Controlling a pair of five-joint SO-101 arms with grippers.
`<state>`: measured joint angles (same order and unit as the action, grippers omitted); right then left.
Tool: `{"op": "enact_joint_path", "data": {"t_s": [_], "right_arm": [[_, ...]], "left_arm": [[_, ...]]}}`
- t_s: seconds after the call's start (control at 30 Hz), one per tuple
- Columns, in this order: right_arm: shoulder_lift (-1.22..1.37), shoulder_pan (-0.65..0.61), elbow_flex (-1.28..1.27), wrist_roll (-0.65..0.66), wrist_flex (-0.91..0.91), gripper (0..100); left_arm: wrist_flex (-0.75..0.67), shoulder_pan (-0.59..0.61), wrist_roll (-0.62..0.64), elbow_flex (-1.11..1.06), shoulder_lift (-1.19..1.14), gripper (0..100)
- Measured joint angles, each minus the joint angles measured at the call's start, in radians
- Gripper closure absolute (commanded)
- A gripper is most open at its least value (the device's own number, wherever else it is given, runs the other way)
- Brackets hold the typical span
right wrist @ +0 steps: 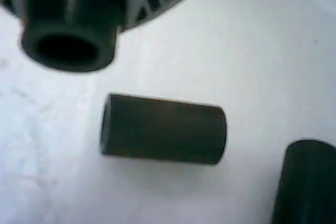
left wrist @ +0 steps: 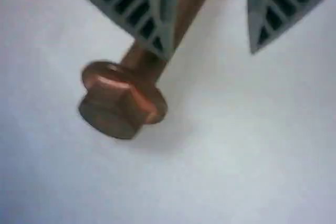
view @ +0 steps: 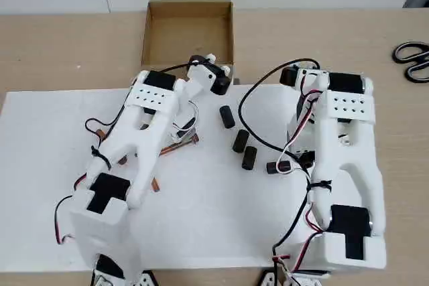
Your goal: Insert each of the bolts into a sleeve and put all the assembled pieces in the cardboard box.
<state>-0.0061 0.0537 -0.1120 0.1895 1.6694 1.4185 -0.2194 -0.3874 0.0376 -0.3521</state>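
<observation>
A copper bolt (left wrist: 122, 100) with a flanged hex head lies on the white sheet (view: 208, 219), its shank running up between the fingers of my left gripper (left wrist: 210, 51). The shank rests against one finger (left wrist: 139, 11), with a wide gap to the other, so this gripper is open. In the high view that bolt (view: 186, 141) is at the left gripper (view: 182, 133). My right gripper (right wrist: 73, 17) is shut on a black sleeve (right wrist: 68, 43), its open end facing the camera; the same sleeve (view: 278, 167) is just above the sheet. The cardboard box (view: 151, 31) sits at the back.
Four more black sleeves (view: 227, 116) (view: 240, 140) (view: 249, 157) lie between the arms; two of them (right wrist: 163, 129) (right wrist: 307, 182) lie near the held one. Other copper bolts (view: 155, 184) (view: 100, 135) peek out beside the left arm. Scissors (view: 412, 58) lie at the far right.
</observation>
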Motion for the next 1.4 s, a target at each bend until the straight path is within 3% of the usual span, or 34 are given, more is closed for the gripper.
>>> {"op": "enact_joint_path", "data": {"t_s": [0.5, 0.87, 1.4], "right_arm": [[0.0, 0.0, -0.002, 0.0, 0.0, 99.3], [0.0, 0.0, -0.002, 0.0, 0.0, 99.3], [0.0, 0.0, -0.002, 0.0, 0.0, 99.3]], "left_arm": [[0.0, 0.008, -0.051, 0.011, -0.002, 89], [0.285, -0.003, -0.051, 0.305, -0.002, 91], [0.305, -0.069, -0.114, 0.206, -0.002, 91]]}}
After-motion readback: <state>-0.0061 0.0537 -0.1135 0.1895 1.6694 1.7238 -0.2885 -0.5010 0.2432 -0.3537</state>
